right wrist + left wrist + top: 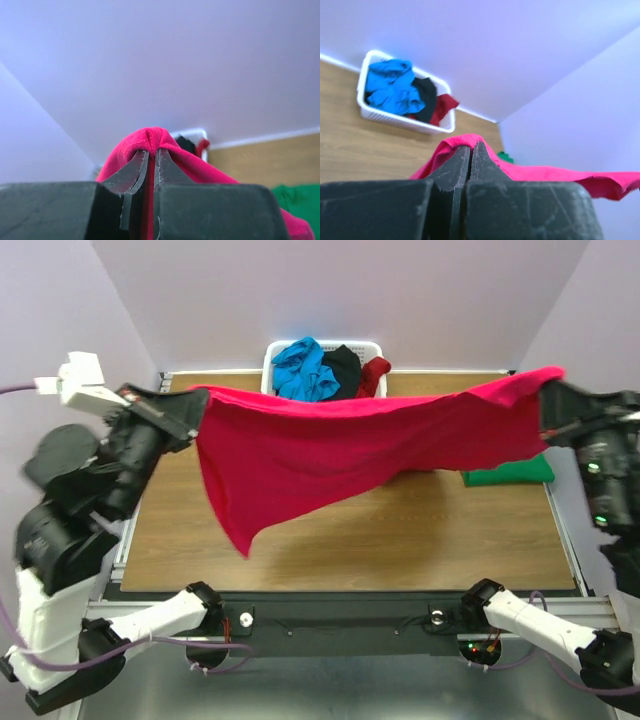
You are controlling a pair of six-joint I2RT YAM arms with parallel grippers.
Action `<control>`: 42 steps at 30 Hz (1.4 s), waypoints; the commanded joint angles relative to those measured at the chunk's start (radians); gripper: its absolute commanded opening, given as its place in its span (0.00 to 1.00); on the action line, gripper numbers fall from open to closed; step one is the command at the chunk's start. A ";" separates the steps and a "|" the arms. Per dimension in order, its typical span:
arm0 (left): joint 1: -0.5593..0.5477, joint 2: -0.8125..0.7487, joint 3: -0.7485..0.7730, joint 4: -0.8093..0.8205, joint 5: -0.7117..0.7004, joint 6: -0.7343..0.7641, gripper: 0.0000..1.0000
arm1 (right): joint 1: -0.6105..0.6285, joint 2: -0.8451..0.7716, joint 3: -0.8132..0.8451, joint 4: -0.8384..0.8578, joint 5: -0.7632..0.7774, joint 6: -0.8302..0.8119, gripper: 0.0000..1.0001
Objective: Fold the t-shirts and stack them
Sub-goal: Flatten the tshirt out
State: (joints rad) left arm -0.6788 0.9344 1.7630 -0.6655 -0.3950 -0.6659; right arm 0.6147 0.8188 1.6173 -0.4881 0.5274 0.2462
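Observation:
A bright pink-red t-shirt (340, 445) hangs stretched in the air above the table between my two grippers. My left gripper (195, 405) is shut on its left end; in the left wrist view (471, 146) the cloth (555, 174) wraps over the fingertips. My right gripper (548, 390) is shut on its right end; in the right wrist view (152, 152) the cloth (150, 137) bunches over the tips. A folded green t-shirt (510, 472) lies on the table at the right, partly hidden under the pink-red one. Blue (305, 370), black (343, 365) and dark red (375, 375) shirts lie in the basket.
A white lattice basket (275, 350) stands at the table's far edge, also seen in the left wrist view (380, 116). The wooden tabletop (400, 540) lies below the hanging shirt. Walls close in on both sides.

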 commanded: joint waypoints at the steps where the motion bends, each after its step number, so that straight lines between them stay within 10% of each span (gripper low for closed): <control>1: -0.002 -0.026 0.162 0.026 0.087 0.080 0.00 | -0.006 0.003 0.177 -0.003 -0.173 -0.028 0.00; 15: -0.002 -0.117 0.257 0.069 0.341 0.068 0.00 | -0.006 0.052 0.469 -0.056 -0.587 0.090 0.00; 23: -0.001 -0.078 0.118 0.060 0.184 0.063 0.00 | -0.004 0.092 0.323 -0.055 -0.436 0.044 0.00; 31: 0.024 -0.002 -0.371 0.142 -0.120 -0.041 0.00 | -0.006 0.184 -0.108 0.046 0.036 -0.005 0.00; 36: 0.379 0.195 -0.678 0.366 0.210 -0.031 0.00 | -0.013 0.348 -0.310 0.157 0.241 -0.002 0.00; 42: 0.501 0.597 -0.636 0.552 0.326 0.046 0.00 | -0.153 0.617 -0.364 0.273 0.125 0.048 0.00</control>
State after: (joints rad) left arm -0.2157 1.3960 1.0561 -0.3126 -0.1802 -0.6769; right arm 0.5610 1.3479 1.2385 -0.4004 0.6285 0.2615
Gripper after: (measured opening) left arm 0.044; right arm 0.051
